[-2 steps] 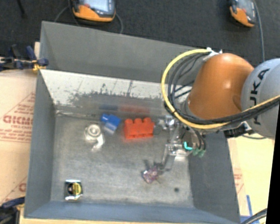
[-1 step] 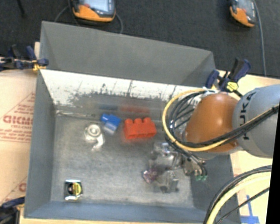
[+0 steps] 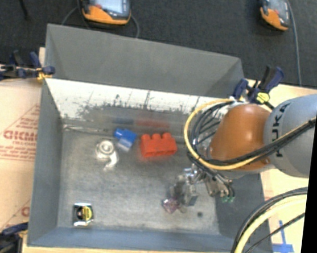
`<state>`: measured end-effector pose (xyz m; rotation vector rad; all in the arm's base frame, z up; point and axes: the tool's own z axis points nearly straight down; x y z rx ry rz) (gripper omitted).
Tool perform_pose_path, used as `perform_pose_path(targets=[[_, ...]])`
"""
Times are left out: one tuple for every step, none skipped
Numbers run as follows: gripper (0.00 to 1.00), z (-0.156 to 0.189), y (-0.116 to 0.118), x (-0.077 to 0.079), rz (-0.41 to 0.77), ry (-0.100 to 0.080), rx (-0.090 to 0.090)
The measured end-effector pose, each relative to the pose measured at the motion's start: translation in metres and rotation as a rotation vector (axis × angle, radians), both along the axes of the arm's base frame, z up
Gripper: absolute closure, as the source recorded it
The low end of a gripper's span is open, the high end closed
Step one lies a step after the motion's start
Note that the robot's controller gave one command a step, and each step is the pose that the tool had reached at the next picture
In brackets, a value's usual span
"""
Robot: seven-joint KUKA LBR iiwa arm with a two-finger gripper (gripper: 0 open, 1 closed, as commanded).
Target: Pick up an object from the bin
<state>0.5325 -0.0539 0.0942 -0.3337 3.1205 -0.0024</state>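
orange wrist cover (image 3: pixel 239 136) and its looped cables (image 3: pixel 196 119), both part of the arm, sit highest and closest to the lens, over the right side of the bin (image 3: pixel 143 64). below them the gripper (image 3: pixel 186 194) hangs low above the bin's floor, in the right half and toward the near wall. just beside its tip, on the near-left side, lies a small purplish thing (image 3: pixel 170 204) whose kind is too unclear to name. whether the tool touches it cannot be told, nor whether the gripper is spread, pressed together or pinching anything. the purplish thing looks to be resting on the floor, so as a judgement the pick is not yet done: the approach seems made, while the grasp, if any, is unconfirmed and the lift out of the bin is left to do. the other things lie well apart from the tool and look untouched: a red block (image 3: pixel 158 145) and a blue piece (image 3: pixel 124 138) near the far wall, a clear round cup (image 3: pixel 105 150) to their left, and a yellow and black thing (image 3: pixel 83 214) in the near-left corner.
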Motion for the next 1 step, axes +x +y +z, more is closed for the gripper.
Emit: perform_pose_path(targets=[[1.0, 0.1095, -0.0109, -0.0021, -0.039, -0.008, -0.001]])
